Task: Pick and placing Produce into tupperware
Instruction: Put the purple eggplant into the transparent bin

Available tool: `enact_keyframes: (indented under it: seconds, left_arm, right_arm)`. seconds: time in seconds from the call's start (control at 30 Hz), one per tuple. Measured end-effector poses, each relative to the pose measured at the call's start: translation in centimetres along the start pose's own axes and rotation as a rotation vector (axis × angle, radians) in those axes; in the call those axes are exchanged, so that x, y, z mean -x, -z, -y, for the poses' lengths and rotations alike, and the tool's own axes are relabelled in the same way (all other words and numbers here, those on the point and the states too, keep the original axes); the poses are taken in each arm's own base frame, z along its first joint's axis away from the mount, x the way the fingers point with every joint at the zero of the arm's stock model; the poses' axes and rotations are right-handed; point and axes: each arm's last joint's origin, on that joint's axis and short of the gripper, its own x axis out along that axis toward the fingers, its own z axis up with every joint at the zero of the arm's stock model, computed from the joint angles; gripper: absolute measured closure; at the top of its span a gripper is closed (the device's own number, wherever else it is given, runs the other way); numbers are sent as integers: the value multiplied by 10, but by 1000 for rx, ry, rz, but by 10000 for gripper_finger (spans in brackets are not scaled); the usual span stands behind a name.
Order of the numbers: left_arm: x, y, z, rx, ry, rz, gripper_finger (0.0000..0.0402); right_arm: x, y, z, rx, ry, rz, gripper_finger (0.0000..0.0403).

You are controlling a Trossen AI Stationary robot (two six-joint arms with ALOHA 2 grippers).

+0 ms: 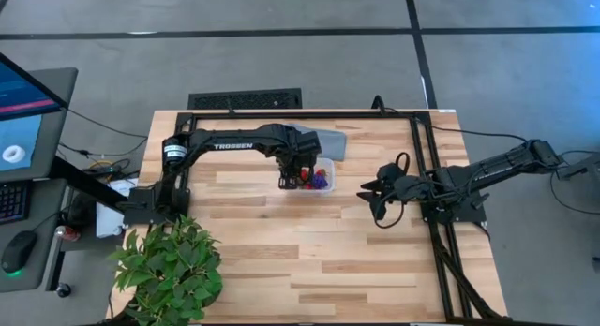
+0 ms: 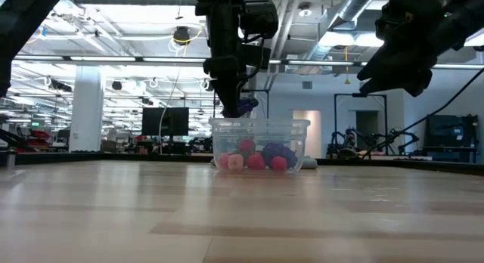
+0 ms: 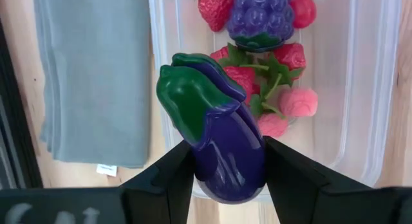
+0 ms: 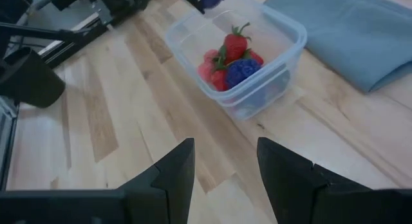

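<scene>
Wooden tabletop carries the tupperware [image 1: 319, 179] near its centre, already holding strawberries [image 3: 217, 8] and a purple grape cluster [image 3: 260, 18]. The left gripper [image 3: 226, 161], clenched on a purple eggplant [image 3: 215, 130], hovers over the box's 9 o'clock rim; it seems clear of the wall. Placing is in hand: next, nudge inward and release, while the right gripper [image 4: 225, 161] waits empty, jaws apart, at 3 o'clock.

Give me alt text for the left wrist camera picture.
The left pincer grips a purple toy eggplant with a green cap above the clear tupperware, which holds strawberries, purple grapes and pink pieces. A folded grey-blue cloth lies beside it.
</scene>
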Motion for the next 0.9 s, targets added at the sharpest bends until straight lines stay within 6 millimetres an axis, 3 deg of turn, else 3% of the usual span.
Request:
enact_keyframes:
  seconds: [0.67, 0.9]
  left_arm:
    - [0, -3, 1, -57, 32, 39, 247]
    - [0, -3, 1, -33, 48, 43, 217]
  right_arm:
    - [0, 0, 0, 2, 16, 12, 212]
    - [0, 0, 0, 2, 15, 11, 212]
